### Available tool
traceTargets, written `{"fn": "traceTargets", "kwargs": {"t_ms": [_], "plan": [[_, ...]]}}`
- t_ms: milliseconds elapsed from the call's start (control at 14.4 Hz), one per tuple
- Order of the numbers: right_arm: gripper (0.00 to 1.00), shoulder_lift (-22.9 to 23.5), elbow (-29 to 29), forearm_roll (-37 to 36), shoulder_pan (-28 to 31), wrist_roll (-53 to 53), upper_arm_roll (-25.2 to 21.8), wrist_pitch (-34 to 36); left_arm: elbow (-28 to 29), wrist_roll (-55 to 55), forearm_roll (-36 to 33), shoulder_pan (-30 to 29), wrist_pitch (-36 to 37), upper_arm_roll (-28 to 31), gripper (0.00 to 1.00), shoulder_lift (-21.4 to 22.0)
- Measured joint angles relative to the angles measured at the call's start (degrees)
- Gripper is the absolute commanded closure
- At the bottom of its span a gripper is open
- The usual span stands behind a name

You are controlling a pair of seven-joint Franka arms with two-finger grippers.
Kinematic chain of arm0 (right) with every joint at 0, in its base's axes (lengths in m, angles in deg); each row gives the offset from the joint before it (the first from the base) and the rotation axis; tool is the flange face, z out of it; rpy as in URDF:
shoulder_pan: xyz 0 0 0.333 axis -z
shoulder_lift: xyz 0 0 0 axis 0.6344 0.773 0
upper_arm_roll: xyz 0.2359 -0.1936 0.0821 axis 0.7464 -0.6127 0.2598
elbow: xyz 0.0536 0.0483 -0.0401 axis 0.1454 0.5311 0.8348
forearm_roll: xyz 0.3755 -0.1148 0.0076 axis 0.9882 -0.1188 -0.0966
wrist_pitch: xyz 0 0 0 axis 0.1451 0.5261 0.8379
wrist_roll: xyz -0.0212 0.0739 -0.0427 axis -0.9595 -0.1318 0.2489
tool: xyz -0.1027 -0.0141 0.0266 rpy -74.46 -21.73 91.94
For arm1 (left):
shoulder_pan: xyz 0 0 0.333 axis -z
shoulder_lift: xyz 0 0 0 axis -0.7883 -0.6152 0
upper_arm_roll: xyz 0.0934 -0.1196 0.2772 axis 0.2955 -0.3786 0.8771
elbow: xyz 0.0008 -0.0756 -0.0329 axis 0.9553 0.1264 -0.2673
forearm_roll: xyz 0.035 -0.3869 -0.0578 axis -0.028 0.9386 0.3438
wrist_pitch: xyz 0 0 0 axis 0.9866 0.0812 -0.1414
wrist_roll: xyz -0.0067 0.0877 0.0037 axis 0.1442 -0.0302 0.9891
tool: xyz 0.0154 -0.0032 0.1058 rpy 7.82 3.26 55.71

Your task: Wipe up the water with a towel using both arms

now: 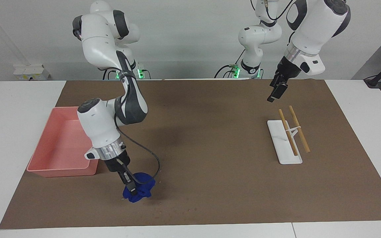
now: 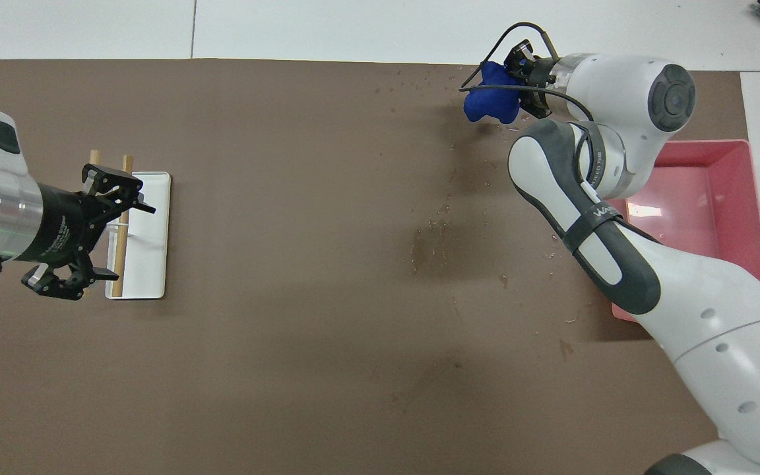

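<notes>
The royal-blue towel (image 1: 141,190) hangs bunched above the brown mat, beside the pink tray's corner farthest from the robots. It also shows in the overhead view (image 2: 489,103). My right gripper (image 1: 131,187) points down into the towel and is shut on it above the mat; it shows in the overhead view too (image 2: 520,82). My left gripper (image 1: 275,92) hangs in the air with its jaws wide apart and holds nothing. From above, my left gripper (image 2: 99,231) is over the white plate. Water drops and a damp patch (image 2: 423,249) mark the middle of the mat.
A pink tray (image 1: 38,165) stands at the right arm's end of the mat, also seen from above (image 2: 716,158). A white plate (image 1: 284,150) with a small rack of two wooden bars joined by white wire lies at the left arm's end.
</notes>
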Motion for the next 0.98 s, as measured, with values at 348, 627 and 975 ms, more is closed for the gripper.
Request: {"fn": "traceTargets", "kwargs": {"t_ms": [348, 627, 975], "plan": [[1.0, 4.9, -0.3, 0.0, -1.8, -0.8, 0.3, -4.4, 0.1, 19.7, -4.1, -0.5, 2.4, -0.3, 0.0, 0.1], [1.0, 2.8, 6.3, 0.0, -4.2, 0.9, 0.4, -5.7, 0.1, 40.4, -8.0, -0.5, 3.3, -0.2, 0.0, 0.5], [1.0, -5.8, 19.6, 0.0, -6.1, 4.3, 0.4, -5.9, 1.1, 56.7, -8.5, -1.8, -0.8, 0.0, 0.02, 0.7]]}}
